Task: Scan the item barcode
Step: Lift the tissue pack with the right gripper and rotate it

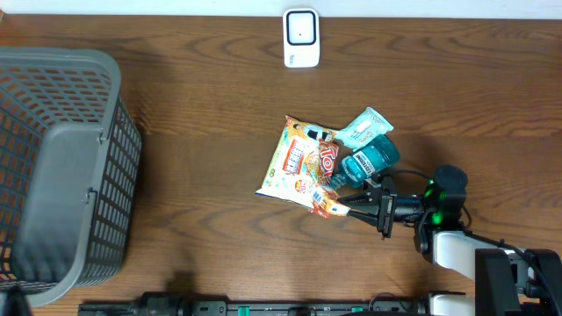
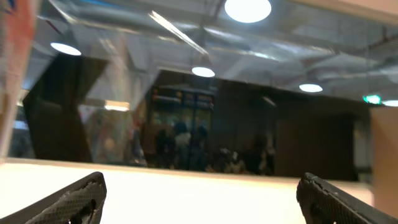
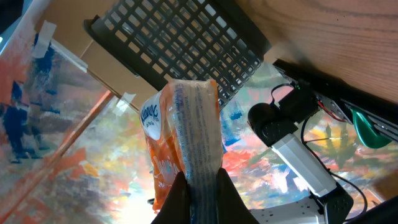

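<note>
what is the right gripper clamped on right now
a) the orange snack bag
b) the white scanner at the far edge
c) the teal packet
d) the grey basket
a: the right wrist view shows the right gripper shut on the sealed edge of the snack bag, and the overhead view shows it at the bag's corner.

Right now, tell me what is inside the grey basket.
Only the grey basket's bare floor shows, with no items on it. Its left edge runs outside the frame, unseen.
</note>
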